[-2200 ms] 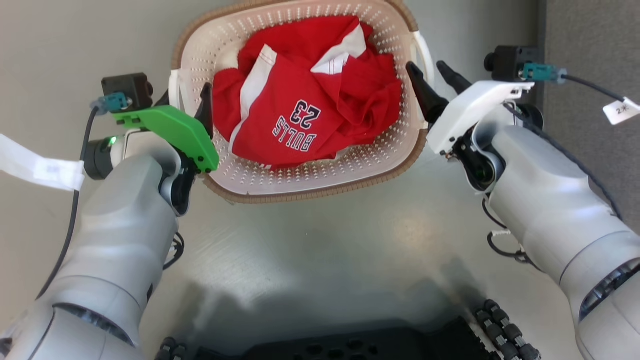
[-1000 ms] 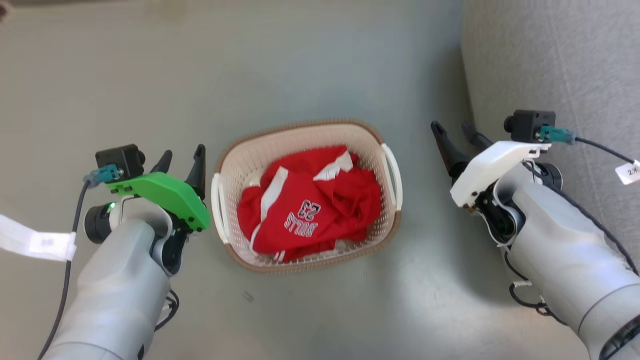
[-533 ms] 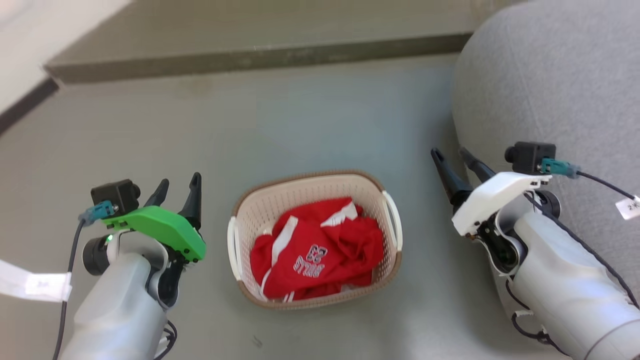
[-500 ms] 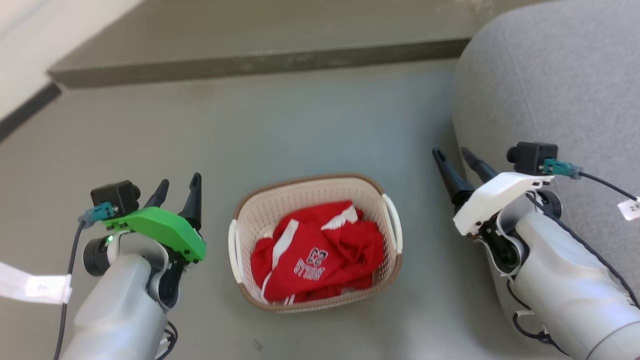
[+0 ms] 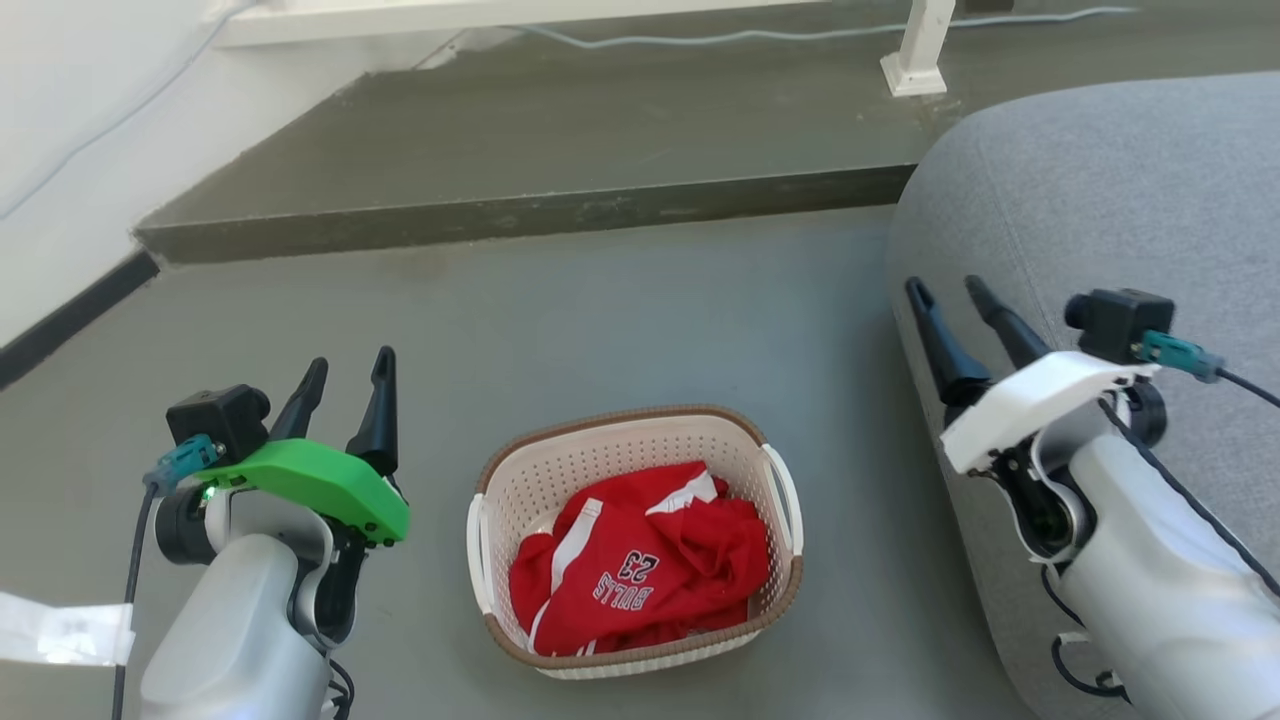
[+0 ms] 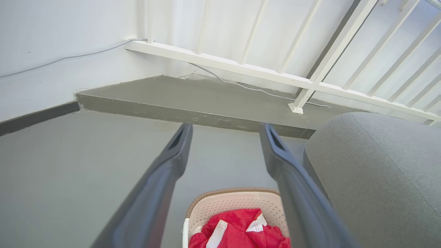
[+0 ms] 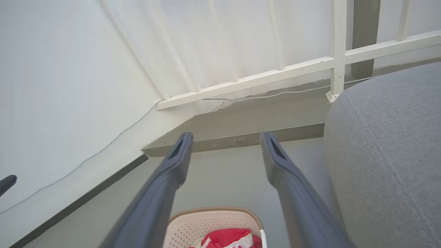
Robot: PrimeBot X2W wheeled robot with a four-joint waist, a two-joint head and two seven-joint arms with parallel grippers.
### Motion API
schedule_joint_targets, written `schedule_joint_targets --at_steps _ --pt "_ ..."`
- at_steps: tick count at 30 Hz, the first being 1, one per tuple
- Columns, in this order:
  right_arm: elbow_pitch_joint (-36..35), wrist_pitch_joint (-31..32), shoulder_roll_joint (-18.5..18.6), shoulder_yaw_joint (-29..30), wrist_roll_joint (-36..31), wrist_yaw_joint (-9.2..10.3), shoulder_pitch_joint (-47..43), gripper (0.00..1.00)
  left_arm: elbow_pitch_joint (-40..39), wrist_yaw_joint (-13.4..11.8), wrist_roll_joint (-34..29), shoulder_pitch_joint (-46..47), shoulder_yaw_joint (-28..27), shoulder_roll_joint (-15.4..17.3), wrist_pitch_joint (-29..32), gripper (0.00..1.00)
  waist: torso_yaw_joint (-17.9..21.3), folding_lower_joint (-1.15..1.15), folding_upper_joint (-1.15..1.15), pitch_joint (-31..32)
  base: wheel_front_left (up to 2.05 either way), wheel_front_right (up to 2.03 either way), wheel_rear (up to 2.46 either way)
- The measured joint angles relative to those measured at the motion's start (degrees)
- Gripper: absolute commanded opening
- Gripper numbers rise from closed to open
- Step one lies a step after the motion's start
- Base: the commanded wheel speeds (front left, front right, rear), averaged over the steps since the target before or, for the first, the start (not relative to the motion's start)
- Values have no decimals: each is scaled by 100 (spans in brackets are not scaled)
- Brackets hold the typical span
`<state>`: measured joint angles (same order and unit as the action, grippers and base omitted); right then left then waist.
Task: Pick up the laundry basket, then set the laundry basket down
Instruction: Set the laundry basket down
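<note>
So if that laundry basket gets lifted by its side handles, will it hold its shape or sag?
Probably holds its shape: the laundry basket looks like moulded perforated plastic. Likely light, with a crumpled red jersey inside. The white loop handles sit on opposite sides, so lifting one alone would likely tip it.

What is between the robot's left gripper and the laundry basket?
Just bare grey floor lies between the left gripper and the laundry basket, as the head view shows.
</note>
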<state>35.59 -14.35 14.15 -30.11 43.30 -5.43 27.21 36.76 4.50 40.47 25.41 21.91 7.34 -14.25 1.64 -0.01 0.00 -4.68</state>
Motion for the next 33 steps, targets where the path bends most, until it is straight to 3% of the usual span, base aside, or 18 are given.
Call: schedule_joint_targets --at_steps 15,33 --pt "-1271 0 5 886 -922 253 -885 100 -1162 -167 -802 -730 -605 -48 -1 100 -94 0 0 133 0 0 0" --pt "-1736 0 -177 1269 -1478 252 -1560 100 -1734 -149 -1269 -1314 -945 -259 -16 100 -90 0 0 198 0 0 0"
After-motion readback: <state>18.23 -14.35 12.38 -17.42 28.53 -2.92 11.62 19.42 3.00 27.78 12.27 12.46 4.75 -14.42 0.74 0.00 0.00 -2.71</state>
